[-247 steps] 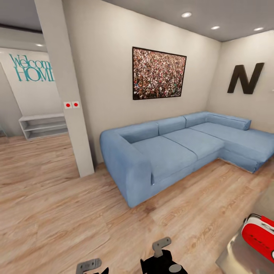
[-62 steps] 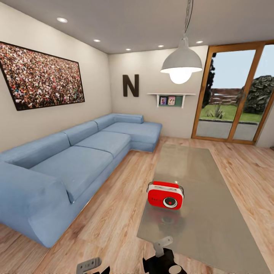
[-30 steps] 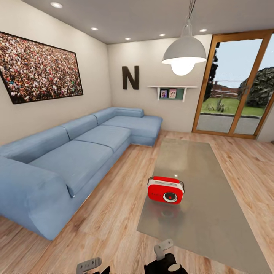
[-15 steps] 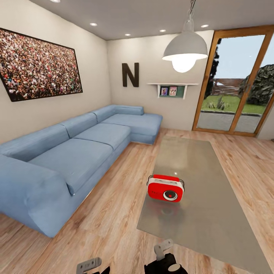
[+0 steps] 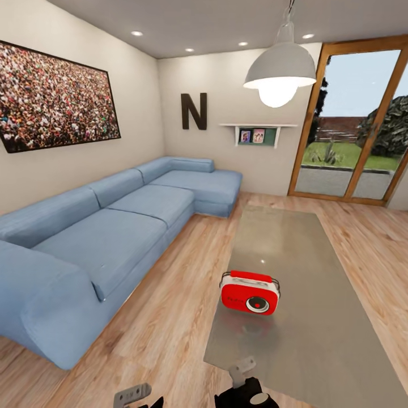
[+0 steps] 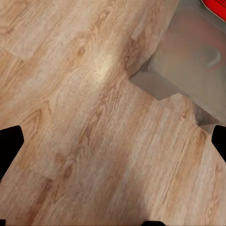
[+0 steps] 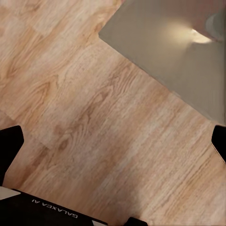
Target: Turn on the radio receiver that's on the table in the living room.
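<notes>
Living room with plank floor (image 5: 170,317), one long blue sofa (image 5: 113,226) along the left wall, one crowd picture (image 5: 56,96), one black letter N (image 5: 194,111), one white hanging lamp (image 5: 280,68) and one low grey worktop (image 5: 306,340) running away toward the glass doors. One red radio (image 5: 250,292) standing upright near the worktop's near left corner, dial facing this way, handle on top, long axis across the worktop's width.

Radio ahead of both arms and well apart from them, slightly right of centre. Right gripper (image 5: 241,371) low at the bottom edge, close to the worktop's near edge and roughly in line with the radio, so probably the nearer arm for a forward reach. Left gripper (image 5: 131,394) further left, over bare floor.

Both wrist cameras looking down at floor and the worktop's corner; dark fingers (image 6: 10,146) at opposite edges of each, set wide apart, holding nothing. Sliver of red at the corner of the left wrist picture, likely the radio.
</notes>
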Tool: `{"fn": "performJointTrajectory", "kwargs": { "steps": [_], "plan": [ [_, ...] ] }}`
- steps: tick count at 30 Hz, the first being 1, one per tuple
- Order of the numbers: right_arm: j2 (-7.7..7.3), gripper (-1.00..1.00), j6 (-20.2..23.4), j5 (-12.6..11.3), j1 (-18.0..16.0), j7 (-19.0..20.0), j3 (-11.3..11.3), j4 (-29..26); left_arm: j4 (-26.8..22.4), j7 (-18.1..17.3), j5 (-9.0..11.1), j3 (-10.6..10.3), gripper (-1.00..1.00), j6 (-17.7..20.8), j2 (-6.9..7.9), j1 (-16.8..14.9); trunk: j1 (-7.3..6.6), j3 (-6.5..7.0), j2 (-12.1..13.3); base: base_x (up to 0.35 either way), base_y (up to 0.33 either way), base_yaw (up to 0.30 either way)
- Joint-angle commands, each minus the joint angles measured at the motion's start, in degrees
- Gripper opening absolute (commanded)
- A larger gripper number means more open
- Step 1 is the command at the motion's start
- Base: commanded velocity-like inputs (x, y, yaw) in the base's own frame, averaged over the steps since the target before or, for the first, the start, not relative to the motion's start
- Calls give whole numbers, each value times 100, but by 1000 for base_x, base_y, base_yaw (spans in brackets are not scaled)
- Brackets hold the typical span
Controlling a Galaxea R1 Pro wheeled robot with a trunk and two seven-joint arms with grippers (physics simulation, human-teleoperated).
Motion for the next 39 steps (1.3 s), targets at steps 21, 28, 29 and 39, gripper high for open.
{"fn": "performJointTrajectory", "kwargs": {
  "steps": [21,28,29,39],
  "plan": [
    [0,100,-2,-8,0,0,3,0,6,0,0,-9,100,0,-22,0,0,0,0,138,-19,0],
    [2,100,-2,-8,0,0,-7,0,6,0,8,-9,100,0,-36,2,0,0,0,20,-4,0],
    [2,100,-2,-8,0,0,-7,0,6,0,7,-9,100,0,-39,1,0,0,0,2,0,0],
    [1,100,-2,-8,0,0,-9,0,6,0,-2,-9,100,0,-41,0,0,0,0,59,0,0]
  ]
}}
